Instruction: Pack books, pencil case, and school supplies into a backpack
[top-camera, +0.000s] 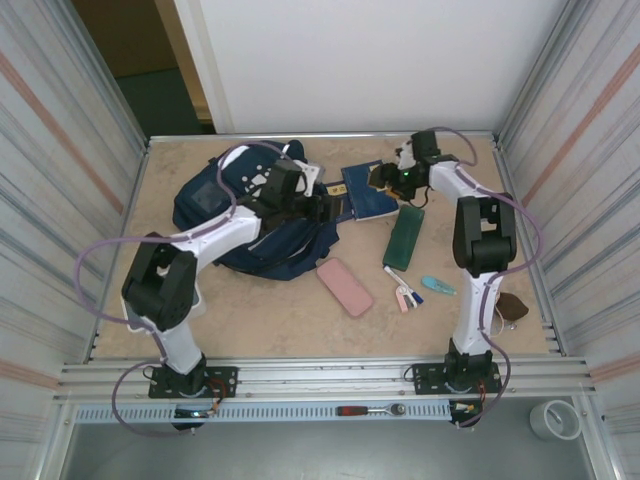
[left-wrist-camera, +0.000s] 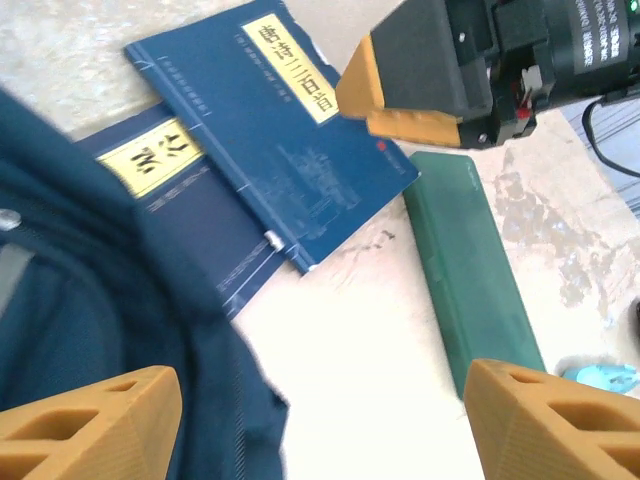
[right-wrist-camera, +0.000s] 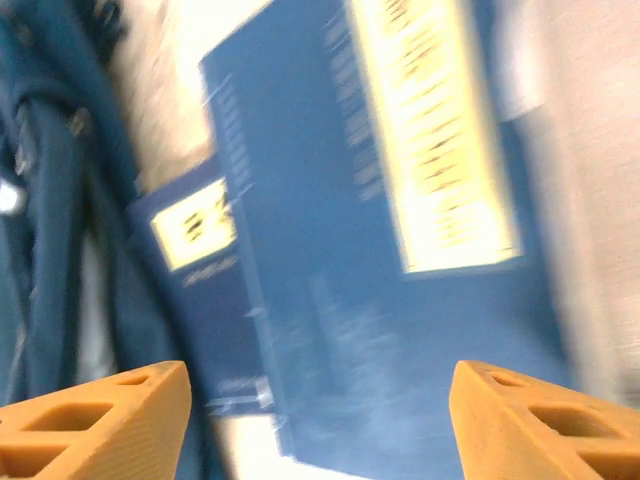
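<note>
One navy backpack (top-camera: 195, 215) lies toward the far left corner of your table (top-camera: 260, 310); your left claw (left-wrist-camera: 320, 400) is spread at its right edge. Two yellow-labelled navy books (left-wrist-camera: 290, 130) overlap beside it, under your spread right claw (right-wrist-camera: 320, 385). One green case (top-camera: 405, 238) lies right of them. Several school supplies (top-camera: 405, 295) sit nearer the front right.

Backpack (top-camera: 200, 205), navy, slumped at upper left; two navy books (top-camera: 368, 192) with yellow labels overlap flat against its right edge; green case (top-camera: 404, 237), pink case (top-camera: 345, 287), pens (top-camera: 403, 292) and light-blue piece (top-camera: 437, 285) lie lower right, flat.
</note>
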